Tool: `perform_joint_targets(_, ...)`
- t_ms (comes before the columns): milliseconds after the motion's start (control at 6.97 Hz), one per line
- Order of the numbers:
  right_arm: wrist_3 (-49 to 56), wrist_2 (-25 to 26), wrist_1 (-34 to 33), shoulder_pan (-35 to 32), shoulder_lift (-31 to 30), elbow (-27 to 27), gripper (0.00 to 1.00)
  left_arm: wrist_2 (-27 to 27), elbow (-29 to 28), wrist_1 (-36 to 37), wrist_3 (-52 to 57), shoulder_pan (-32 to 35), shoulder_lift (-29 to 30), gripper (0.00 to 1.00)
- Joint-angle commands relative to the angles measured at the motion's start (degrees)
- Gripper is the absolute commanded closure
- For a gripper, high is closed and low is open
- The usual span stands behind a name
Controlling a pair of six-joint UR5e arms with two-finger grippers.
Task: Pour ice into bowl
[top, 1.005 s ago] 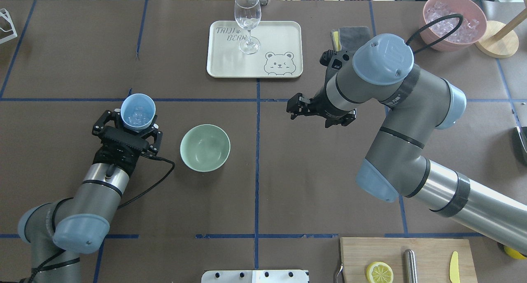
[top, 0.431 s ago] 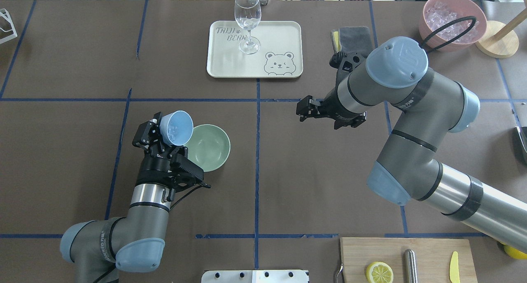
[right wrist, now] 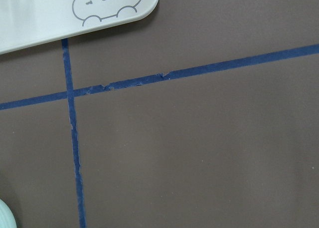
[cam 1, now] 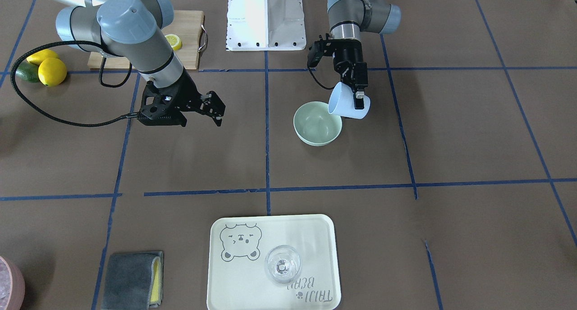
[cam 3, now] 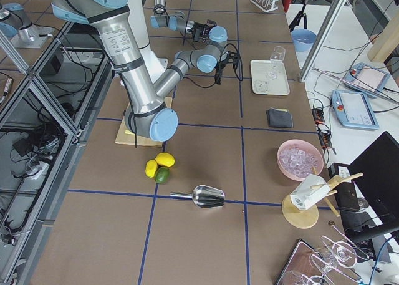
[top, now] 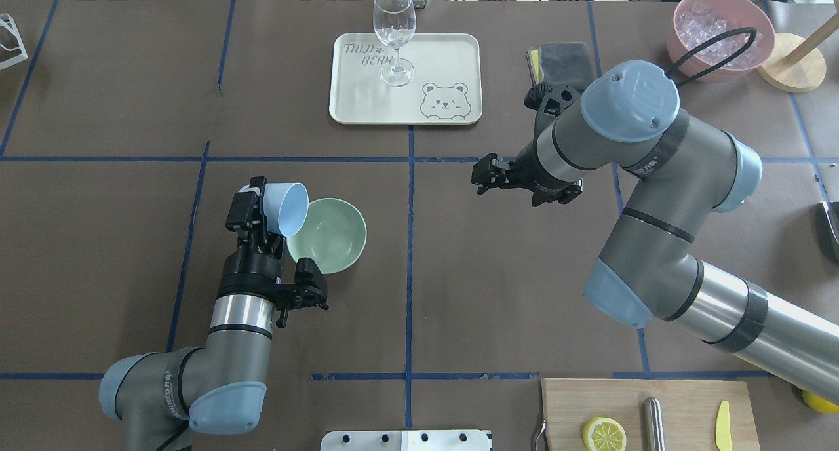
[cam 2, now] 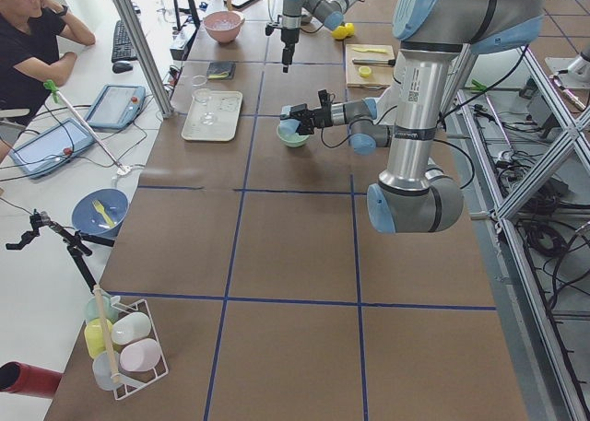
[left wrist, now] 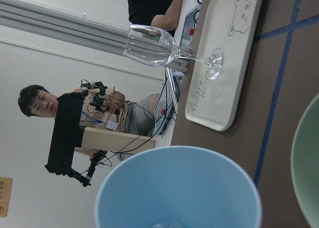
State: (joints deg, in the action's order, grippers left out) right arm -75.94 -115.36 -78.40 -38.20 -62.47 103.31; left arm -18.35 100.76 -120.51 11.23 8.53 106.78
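Cup (top: 292, 208) tilts mouth-first over mint bowl (top: 335, 242), clamped in left gripper (top: 261, 208).

ice: hidden in my tilted blue cup (top: 293, 207) | blue cup: bottom cut off in left wrist view | bowl (left wrist: 309, 173): only edge slivers in both wrist views

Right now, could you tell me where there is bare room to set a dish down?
Bare paper lies left of the tray, beyond the left pincer, and in the square between the bowl, the right pincer and the cutting board. Crowded spots: the bowl, where the blue cup tilts over its rim, and the cloth and pink container.
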Motion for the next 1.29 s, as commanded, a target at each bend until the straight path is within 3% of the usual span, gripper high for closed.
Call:
perform_joint_targets(0,-0.08,0.14,0.00,0.14,0.07,-0.04,0.00,1.29,-0.04,0.01,13.93,-0.09,0.44,1.00)
perform_joint_targets(431,-0.09,0.23,0.09,0.23,0.07,-0.13,0.00,4.62,-1.61,0.01,27.22,-0.09,1.32,1.00)
perform_joint_targets(1148,-0.26,0.40,0.09,0.32,0.42,-0.04,0.00,6.22,-3.90,0.01,35.00,-0.09,1.50,1.00)
